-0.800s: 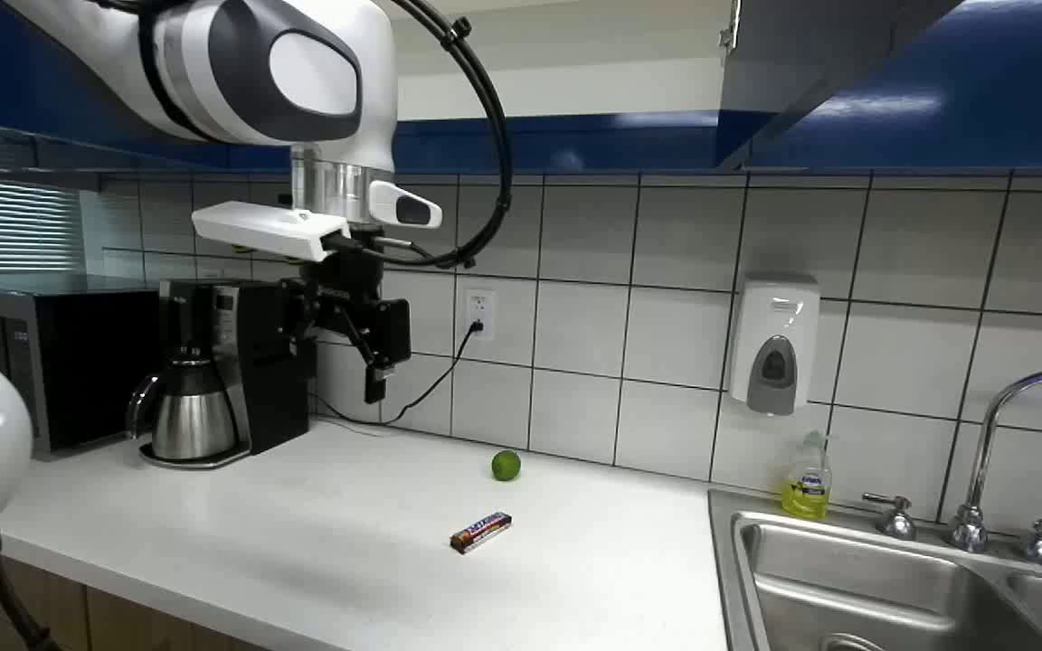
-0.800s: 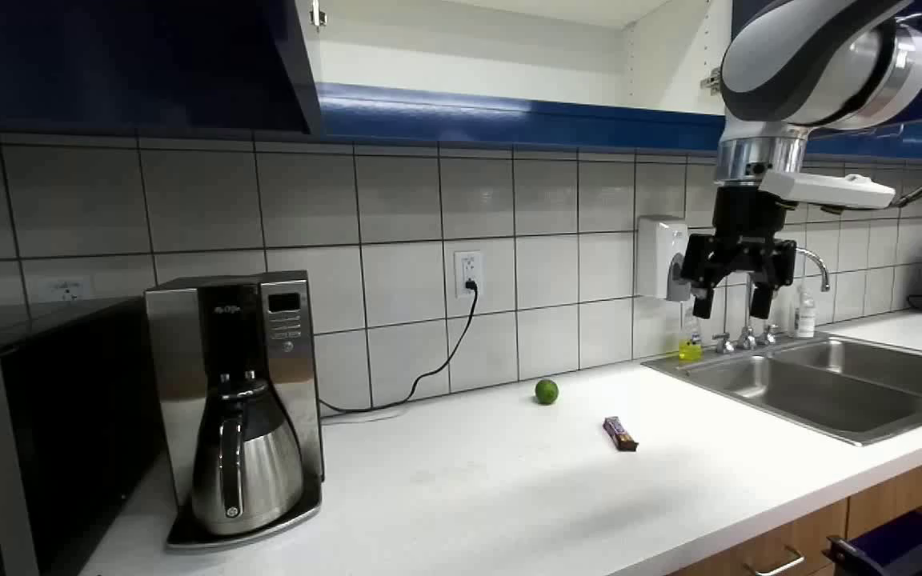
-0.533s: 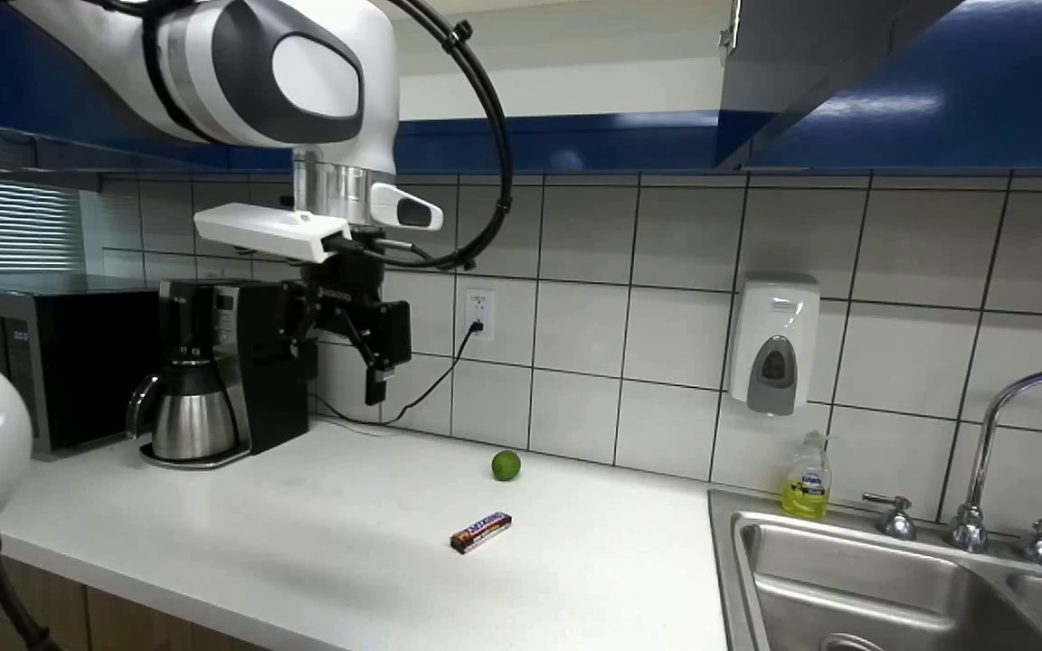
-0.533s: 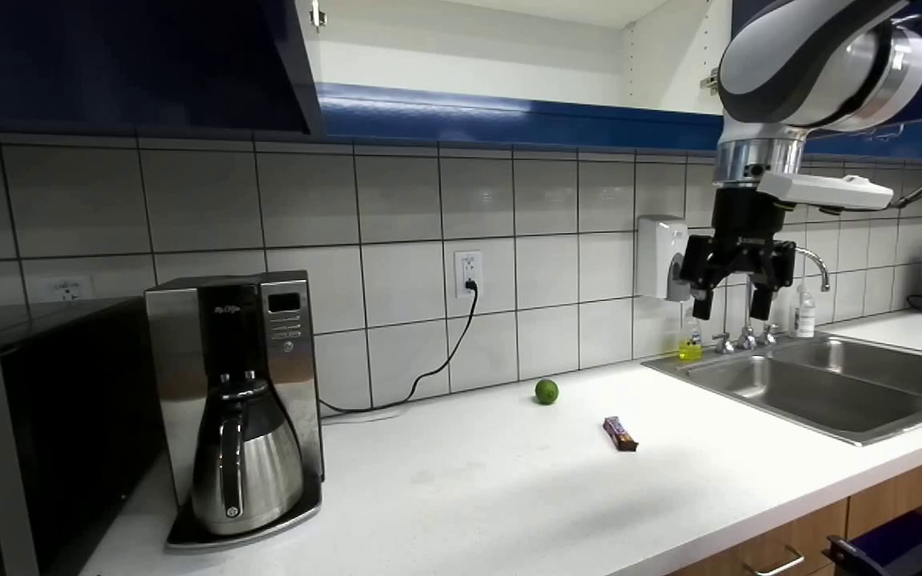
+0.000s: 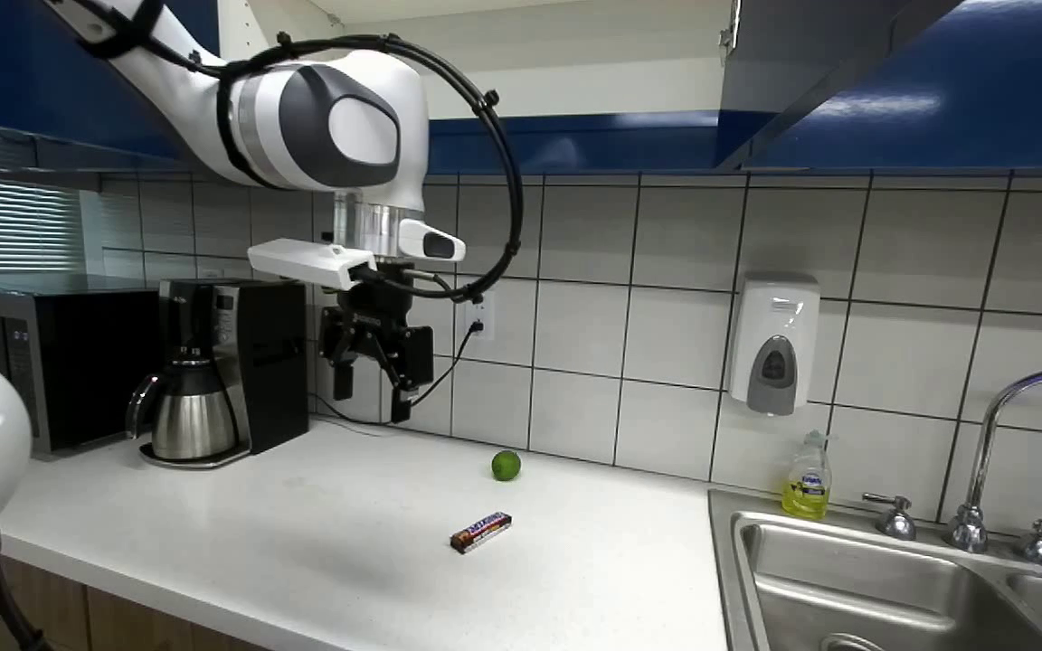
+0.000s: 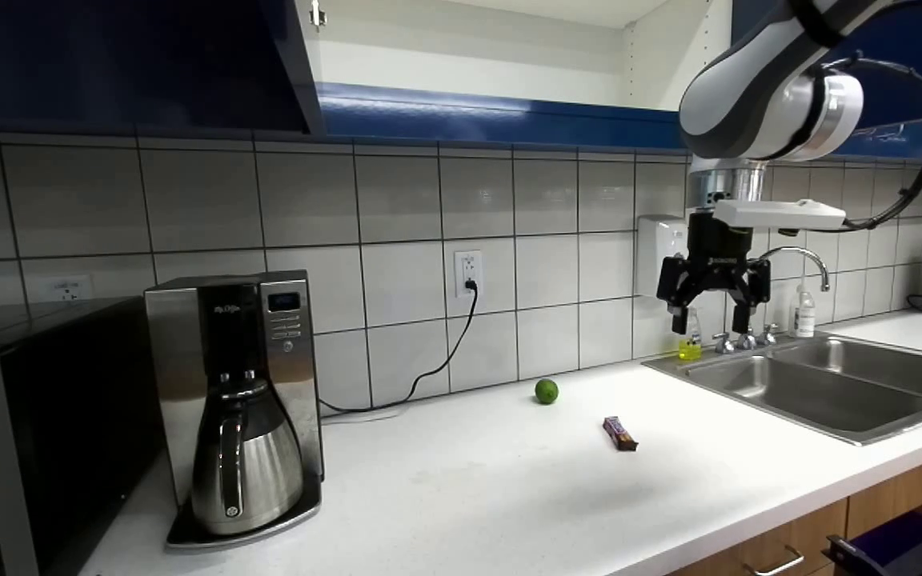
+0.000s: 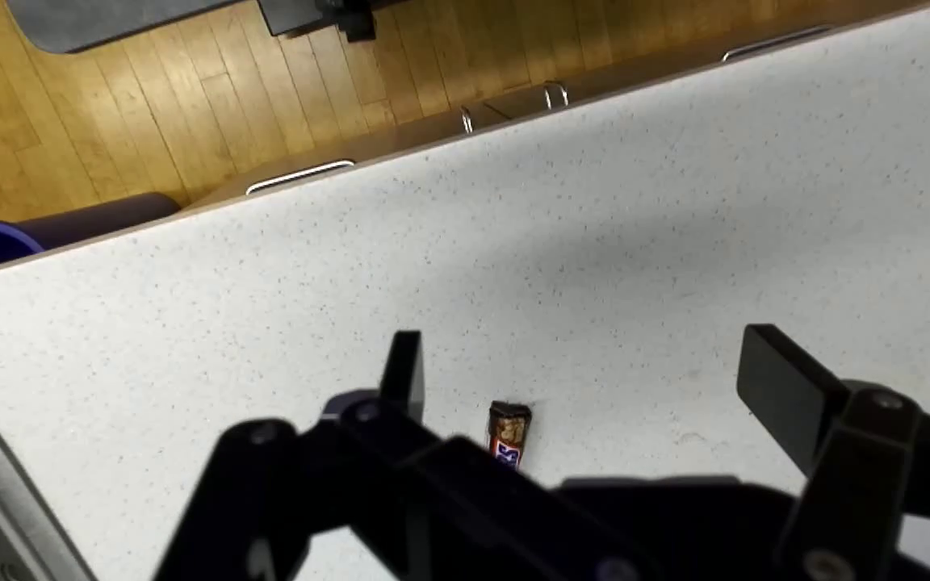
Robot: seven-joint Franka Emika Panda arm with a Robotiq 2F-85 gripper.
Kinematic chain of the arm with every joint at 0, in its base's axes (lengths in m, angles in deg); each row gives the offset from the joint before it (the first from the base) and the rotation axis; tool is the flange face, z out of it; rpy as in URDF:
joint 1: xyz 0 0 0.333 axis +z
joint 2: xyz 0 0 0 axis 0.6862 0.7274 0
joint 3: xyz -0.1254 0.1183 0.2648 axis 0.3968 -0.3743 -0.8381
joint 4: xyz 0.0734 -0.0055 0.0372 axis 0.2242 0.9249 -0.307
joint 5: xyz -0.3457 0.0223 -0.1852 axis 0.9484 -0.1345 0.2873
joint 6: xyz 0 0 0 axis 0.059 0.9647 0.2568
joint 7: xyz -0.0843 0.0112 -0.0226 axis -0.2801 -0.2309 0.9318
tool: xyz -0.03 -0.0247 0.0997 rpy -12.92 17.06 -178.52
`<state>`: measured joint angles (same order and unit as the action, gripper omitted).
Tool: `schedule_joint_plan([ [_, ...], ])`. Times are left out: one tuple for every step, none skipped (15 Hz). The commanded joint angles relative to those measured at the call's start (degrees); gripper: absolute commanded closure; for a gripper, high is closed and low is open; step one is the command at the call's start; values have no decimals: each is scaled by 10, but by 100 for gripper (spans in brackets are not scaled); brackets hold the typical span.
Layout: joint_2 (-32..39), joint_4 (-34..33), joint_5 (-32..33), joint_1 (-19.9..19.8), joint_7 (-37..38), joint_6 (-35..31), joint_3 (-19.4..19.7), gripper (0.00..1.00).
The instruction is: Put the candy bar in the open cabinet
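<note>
Candy bar lies flat on the white counter, near the lower centre of the frame in an exterior view, with a lime higher up the frame and apart from it. The spot suits me: it is well apart from the sink at lower right, leaving, I judge, room for a jaw on either side. On my screens the gripper hangs pointing straight down over the counter, well above the bar. Its jaws are spread wide and hold nothing. In the wrist view they stand at left and right, while the bar shows low in the frame, its lower end hidden by black linkage and its length running roughly up and down; I read that wrist angle as meant to pinch across the narrow width. The bar shows closer to the jaw at frame left, so I would centre before dropping. I take the step in hand to be the approach, with lifting and placing not yet done. At the top of both exterior views is the open cabinet, white inside, probably open so nothing needs pulling with the bar held. Its blue lower edge could catch a high lift that doesn't quite clear it.
</note>
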<state>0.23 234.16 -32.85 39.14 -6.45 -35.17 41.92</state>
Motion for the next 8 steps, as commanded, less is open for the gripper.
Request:
schedule_joint_plan([
  [86,-38,2,-17,32,-68,-22,0],
  [105,-41,2,-16,35,-94,-21,0],
  [126,-47,0,-15,36,-115,-20,0],
  [148,-52,-1,-15,35,-134,-17,0],
  [171,-58,-6,-12,29,-150,-14,0],
  [191,-64,-6,-13,27,-164,-13,0],
  [213,-72,-6,-13,25,-176,-11,0],
  [237,-79,-9,-11,22,-189,-9,0],
])
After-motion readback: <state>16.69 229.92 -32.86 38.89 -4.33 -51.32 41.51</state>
